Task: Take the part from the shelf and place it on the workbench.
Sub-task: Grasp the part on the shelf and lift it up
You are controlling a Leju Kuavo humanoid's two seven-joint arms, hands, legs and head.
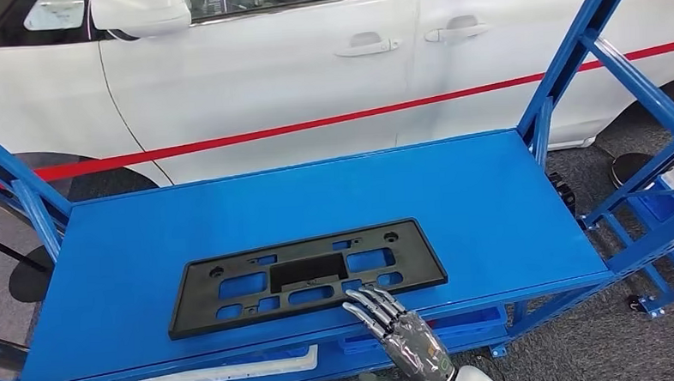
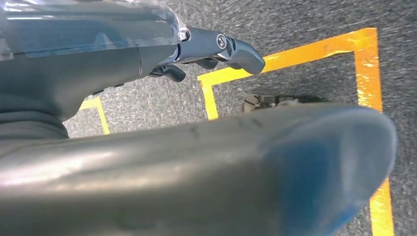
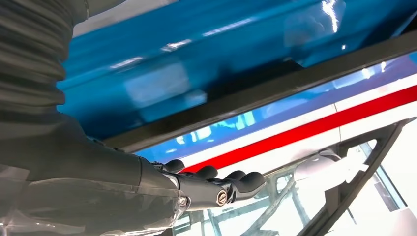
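Lying flat, part lengthwise left-right.

A black part is seen on a bright blue shelf. A white car at 12 o'clock is crossed by 1 red stripe. The right hand is coloured dark grey with lighter silver fingers. Grey carpet is marked with yellow tape.

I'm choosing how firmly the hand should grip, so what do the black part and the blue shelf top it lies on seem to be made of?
The black part looks like moulded plastic with a matt finish: thin, with moulded cut-outs and no glare. The blue shelf top looks like painted sheet metal, smooth and semi-gloss; in the right wrist view it throws bright reflections. Neither can be confirmed by sight alone.
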